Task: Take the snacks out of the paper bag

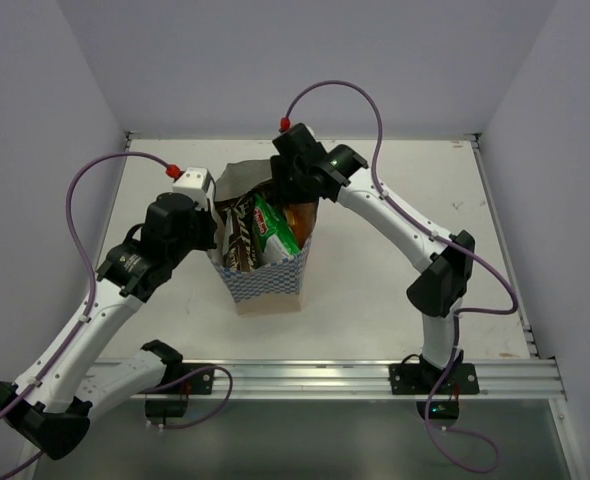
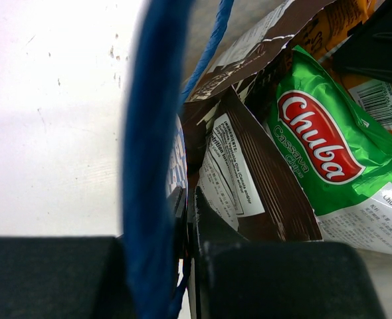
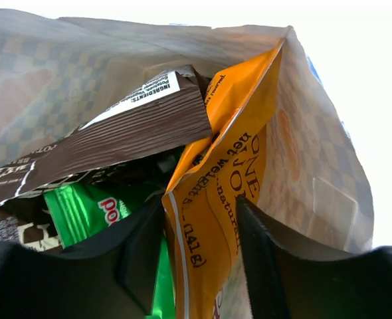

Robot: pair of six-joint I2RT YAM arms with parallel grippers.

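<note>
The paper bag (image 1: 270, 280) stands upright mid-table with the snacks inside. My left gripper (image 1: 215, 215) is at its left rim; in the left wrist view it (image 2: 187, 219) is shut on the bag's wall (image 2: 176, 163), with a blue cord handle (image 2: 149, 133) across the front. My right gripper (image 1: 293, 200) reaches into the bag's top from behind. In the right wrist view it (image 3: 199, 246) is open, its jaws either side of the orange packet (image 3: 229, 166). A green-and-white packet (image 2: 322, 146) and a dark brown packet (image 2: 249, 186) lie beside it.
The white table (image 1: 405, 300) is walled on the left, back and right. An aluminium rail (image 1: 325, 378) carrying the arm bases runs along the near edge. Purple cables (image 1: 375, 110) loop above both arms.
</note>
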